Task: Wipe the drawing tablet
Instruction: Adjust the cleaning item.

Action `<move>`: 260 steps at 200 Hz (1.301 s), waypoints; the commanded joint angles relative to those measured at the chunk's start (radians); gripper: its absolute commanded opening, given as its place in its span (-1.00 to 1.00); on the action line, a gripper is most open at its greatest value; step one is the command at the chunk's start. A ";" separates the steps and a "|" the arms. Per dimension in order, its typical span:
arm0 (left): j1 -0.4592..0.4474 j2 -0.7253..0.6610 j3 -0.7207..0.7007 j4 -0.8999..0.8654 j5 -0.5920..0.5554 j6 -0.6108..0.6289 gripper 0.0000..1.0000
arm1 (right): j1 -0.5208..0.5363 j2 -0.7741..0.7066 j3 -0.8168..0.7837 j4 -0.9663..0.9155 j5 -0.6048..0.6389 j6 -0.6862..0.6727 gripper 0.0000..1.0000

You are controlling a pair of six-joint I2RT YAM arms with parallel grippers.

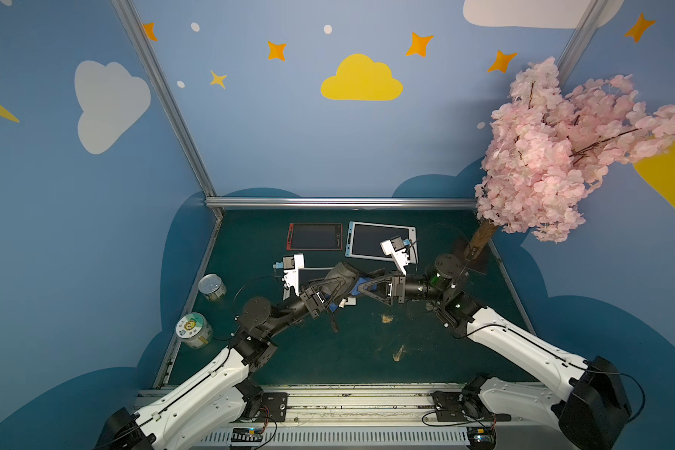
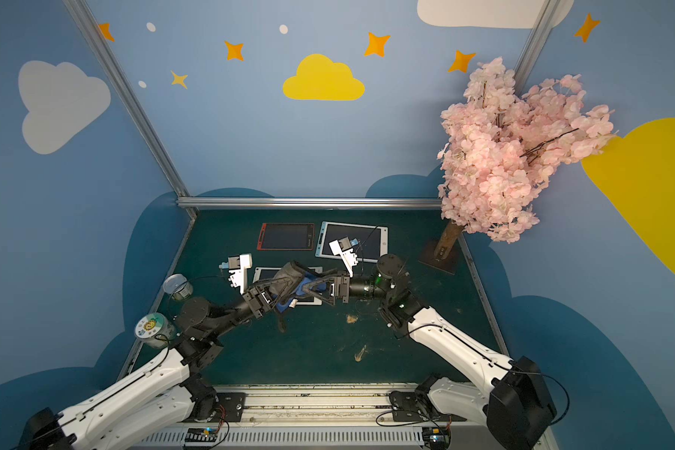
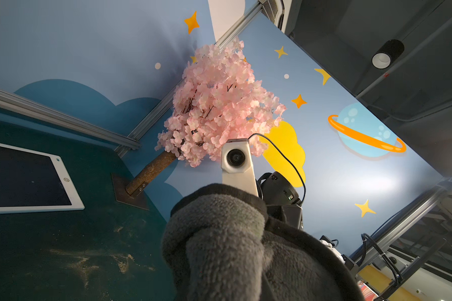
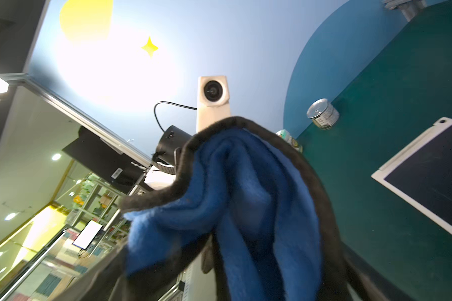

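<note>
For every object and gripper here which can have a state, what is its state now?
left gripper: shut on the cloth.
right gripper: shut on the cloth's blue side.
cloth: bunched between both grippers, over the white-framed tablet.
white-framed tablet: flat, screen dark, partly covered.
red-framed tablet: flat, screen dark.
blue-framed tablet: flat, screen dark.
silver-topped can: upright, closed.
printed-lid tin: upright, lid on.
</note>
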 commanded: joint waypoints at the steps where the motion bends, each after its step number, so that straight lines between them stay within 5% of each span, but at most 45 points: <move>1: 0.001 -0.015 -0.011 -0.022 -0.016 0.040 -0.95 | 0.021 0.010 0.041 0.162 -0.054 0.090 0.94; 121: 0.001 -0.075 0.011 -0.120 -0.065 0.101 -0.95 | 0.112 0.157 0.160 -0.169 -0.094 -0.011 0.78; 147: 0.002 -0.090 0.015 -0.137 -0.066 0.100 -0.95 | 0.110 0.184 0.150 -0.111 -0.109 0.015 0.31; 184: 0.011 -0.134 -0.004 -0.181 -0.072 0.109 -0.93 | 0.095 0.163 0.177 -0.205 -0.112 -0.036 -1.00; 202: 0.019 -0.142 -0.007 -0.191 -0.072 0.110 -0.58 | 0.069 0.131 0.183 -0.277 -0.108 -0.077 -1.00; 231: 0.030 -0.151 -0.007 -0.226 -0.057 0.157 0.77 | 0.001 0.033 0.186 -0.481 -0.027 -0.172 -1.00; 260: 0.034 -0.204 0.026 -0.474 -0.211 0.293 0.86 | -0.031 -0.060 0.237 -0.804 0.170 -0.436 -1.00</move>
